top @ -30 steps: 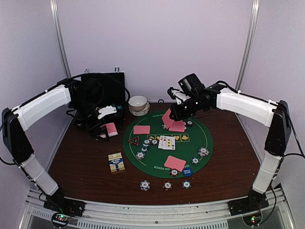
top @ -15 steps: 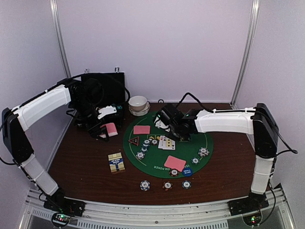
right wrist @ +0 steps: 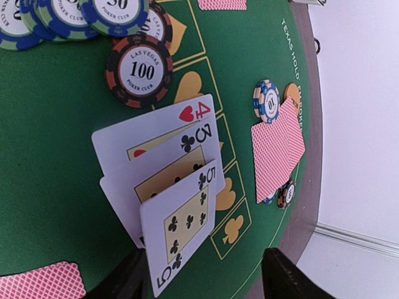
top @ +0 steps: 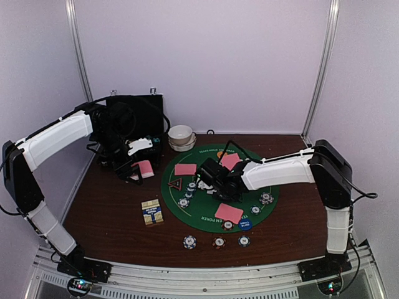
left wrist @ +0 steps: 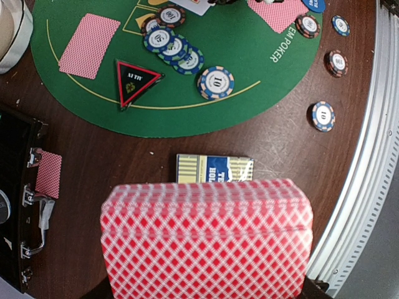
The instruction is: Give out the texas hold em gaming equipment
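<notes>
My left gripper [top: 138, 169] hangs over the table left of the green mat [top: 206, 217], shut on a thick deck of pink-backed cards [left wrist: 206, 240] that hides its fingers. My right gripper [right wrist: 202, 281] is low over the mat's middle, open, its fingers [right wrist: 124, 279] wide apart on either side of the near end of three fanned face-up cards [right wrist: 177, 187]. Face-down cards lie at the mat's left [top: 185, 169], back [top: 229, 161] and front [top: 228, 212]. A red triangle [left wrist: 134, 81] sits beside a cluster of striped chips [left wrist: 171, 43]. A blue disc [top: 245, 224] lies at the mat's front.
Stacked white bowls [top: 181, 137] stand behind the mat. An open black case [top: 134, 118] is at the back left. A card box [top: 152, 212] lies left of the mat. Three chips [top: 219, 242] sit in a row near the front edge.
My right arm has come down lower over the mat's middle, over the face-up cards, and its jaws have opened. The left arm and deck have not moved.
</notes>
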